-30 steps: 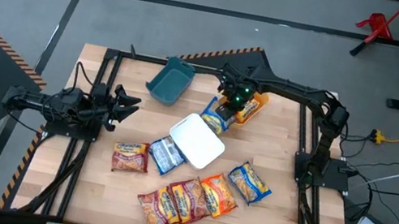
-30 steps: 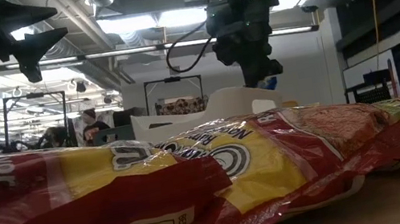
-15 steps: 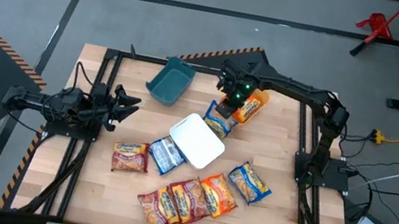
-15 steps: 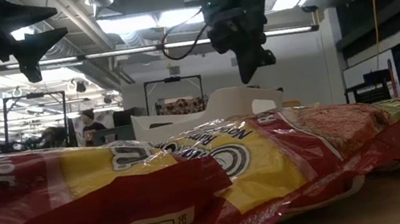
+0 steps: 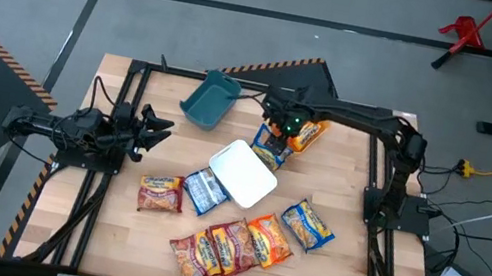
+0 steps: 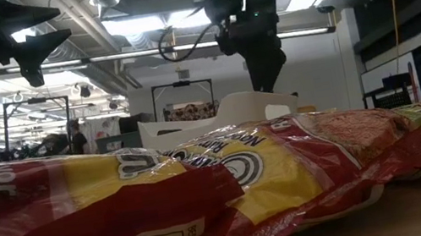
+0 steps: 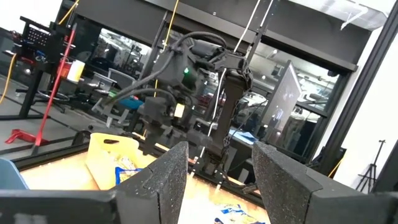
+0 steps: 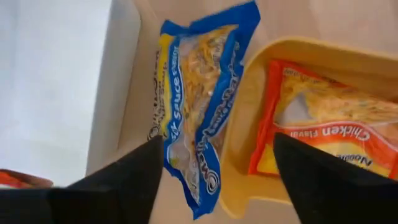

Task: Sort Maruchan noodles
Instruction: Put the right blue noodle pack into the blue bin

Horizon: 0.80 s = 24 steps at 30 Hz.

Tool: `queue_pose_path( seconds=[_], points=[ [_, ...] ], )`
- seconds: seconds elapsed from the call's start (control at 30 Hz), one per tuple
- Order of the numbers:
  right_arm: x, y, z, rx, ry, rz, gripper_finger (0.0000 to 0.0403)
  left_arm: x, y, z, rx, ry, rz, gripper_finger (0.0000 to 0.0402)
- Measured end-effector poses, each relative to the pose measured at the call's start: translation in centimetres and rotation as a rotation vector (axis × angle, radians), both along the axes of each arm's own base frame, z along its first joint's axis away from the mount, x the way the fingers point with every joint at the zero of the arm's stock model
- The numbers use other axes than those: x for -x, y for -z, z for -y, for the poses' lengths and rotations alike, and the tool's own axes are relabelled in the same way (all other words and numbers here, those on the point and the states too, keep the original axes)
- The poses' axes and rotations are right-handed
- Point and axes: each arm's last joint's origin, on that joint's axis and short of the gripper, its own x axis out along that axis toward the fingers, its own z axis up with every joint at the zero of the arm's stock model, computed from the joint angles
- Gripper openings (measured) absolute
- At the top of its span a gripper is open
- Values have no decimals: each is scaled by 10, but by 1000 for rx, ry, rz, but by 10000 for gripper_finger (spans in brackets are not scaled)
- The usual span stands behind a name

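The right pincer (image 8: 214, 168) hangs with fingers apart directly above a blue noodle packet (image 8: 202, 109). This packet lies between the white bin (image 8: 50, 87) and the yellow bin (image 8: 239, 149).

The left pincer (image 7: 214, 171) waits with fingers apart.

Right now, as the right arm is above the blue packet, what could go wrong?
The right end effector is open over the blue packet, which lies tight between the white bin and the yellow bin. A finger may strike a bin wall, or pinch only the glossy edge and slip.
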Motion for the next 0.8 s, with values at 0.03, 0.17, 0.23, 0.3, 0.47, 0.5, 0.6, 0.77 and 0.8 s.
queue_pose_path(
  seconds=[0.03,0.17,0.23,0.3,0.47,0.5,0.6,0.77,0.8],
  points=[
    [-1,0,-2,9,-4,5,305,0,0,0,0,0,1,174],
    [-2,0,-4,24,-9,-6,307,0,0,0,0,-1,0,174],
    [-3,4,-4,19,2,-6,300,0,0,0,0,-1,0,174],
    [-1,11,-5,-1,16,-18,291,0,0,0,0,-1,0,174],
    [2,30,-10,-50,45,-42,281,0,0,0,0,-1,0,174],
    [1,31,-13,-56,44,-39,281,0,0,0,0,-1,0,174],
    [0,32,-16,-66,49,-36,276,0,0,0,0,-2,0,174],
    [-4,32,-29,-67,13,-35,239,0,0,0,0,-2,0,174],
    [-4,32,-32,-73,2,-34,229,0,0,0,0,-2,-1,174]
  ],
)
